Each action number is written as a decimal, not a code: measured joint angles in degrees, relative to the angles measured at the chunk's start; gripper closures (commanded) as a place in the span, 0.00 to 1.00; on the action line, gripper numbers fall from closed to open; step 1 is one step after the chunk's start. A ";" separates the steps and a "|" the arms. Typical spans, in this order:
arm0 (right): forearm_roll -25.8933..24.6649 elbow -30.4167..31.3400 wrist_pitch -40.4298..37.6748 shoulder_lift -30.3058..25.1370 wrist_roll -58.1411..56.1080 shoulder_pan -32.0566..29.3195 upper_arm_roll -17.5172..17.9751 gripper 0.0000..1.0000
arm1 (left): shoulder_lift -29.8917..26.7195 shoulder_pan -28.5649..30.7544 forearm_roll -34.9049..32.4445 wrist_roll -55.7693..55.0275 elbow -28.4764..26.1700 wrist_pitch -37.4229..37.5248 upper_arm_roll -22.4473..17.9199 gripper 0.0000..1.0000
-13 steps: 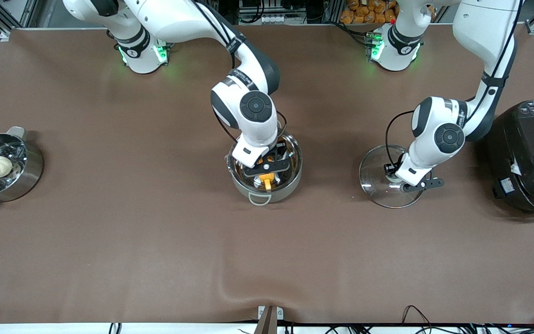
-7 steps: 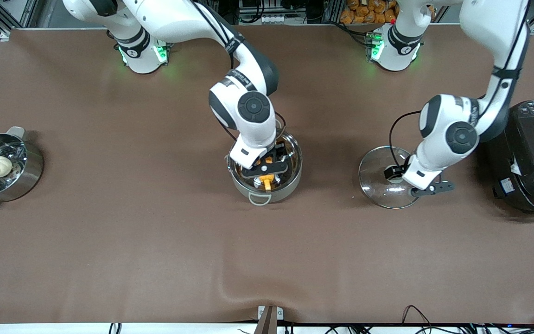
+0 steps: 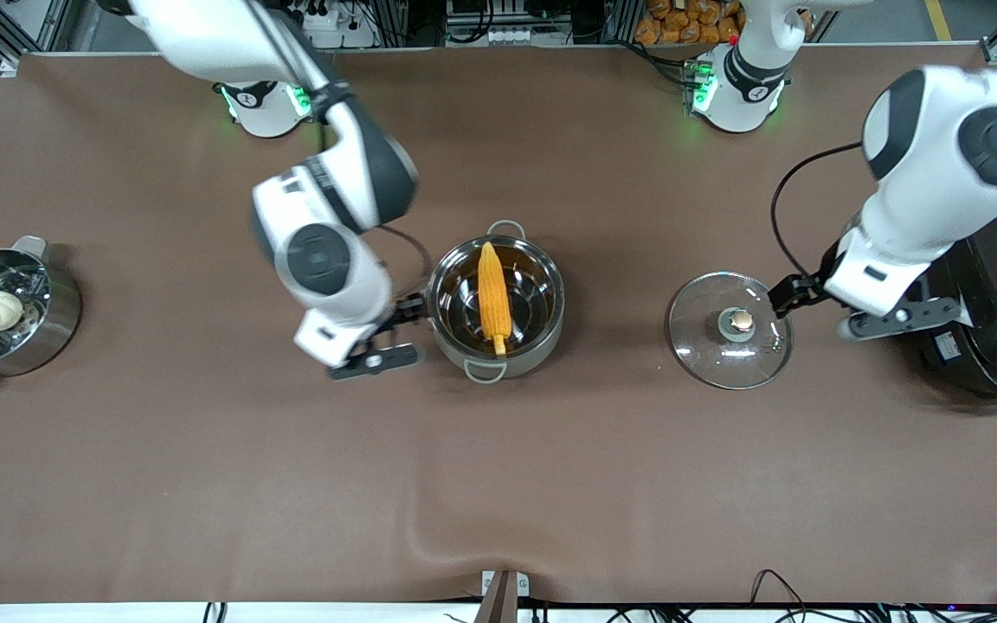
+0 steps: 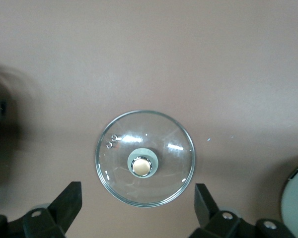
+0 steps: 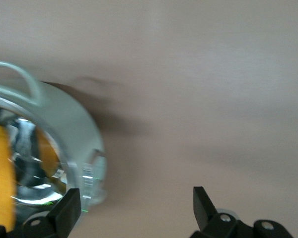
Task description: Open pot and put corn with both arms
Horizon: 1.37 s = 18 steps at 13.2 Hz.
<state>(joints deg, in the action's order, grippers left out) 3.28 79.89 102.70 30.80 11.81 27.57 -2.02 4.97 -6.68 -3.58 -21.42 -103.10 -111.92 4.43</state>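
Now corn point(image 3: 493, 297) lies in pot point(image 3: 542, 346), beside right hand point(image 3: 388, 337), fingers apart, empty.

High front camera faces both arms; wrist cameras look straight down — sharing lid point(image 4: 144, 157) and pot point(image 5: 74, 148).

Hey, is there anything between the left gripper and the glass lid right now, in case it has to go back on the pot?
Nothing visible. The left gripper hangs open over the table with the lid in plain sight, knob up. The pot is uncovered with the corn in it, and the right gripper, also open, is beside the pot.
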 measured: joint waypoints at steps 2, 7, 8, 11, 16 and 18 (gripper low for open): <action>-0.06 5.41 -0.19 -4.65 -6.40 -4.76 -0.14 0.00 | -0.11 0.01 0.00 0.00 4.16 4.61 -0.03 0.00; -0.13 16.99 -2.62 -18.94 -21.99 -16.64 -0.21 0.00 | -0.15 0.05 0.00 0.00 12.73 14.15 -0.07 0.00; -0.14 17.37 -3.68 -21.16 -23.30 -18.63 -0.19 0.00 | -0.14 0.05 0.00 0.00 13.26 15.15 0.00 0.00; -0.15 17.25 -7.39 -28.08 -25.35 -23.94 -0.07 0.00 | -0.98 0.04 0.00 0.17 14.31 15.64 0.06 0.00; -0.24 11.44 -16.27 -33.49 -25.60 -29.85 -0.09 0.00 | -3.70 -0.02 0.00 1.72 14.53 17.75 0.30 0.00; -1.81 9.13 -19.15 -33.50 -25.35 -30.50 -0.12 0.00 | -3.69 -0.02 0.00 1.74 14.47 17.89 0.35 0.00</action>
<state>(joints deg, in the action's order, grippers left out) 1.47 89.03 83.55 -2.70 -13.55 -2.93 -2.14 1.28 -6.70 -3.58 -19.68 -88.63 -94.03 4.77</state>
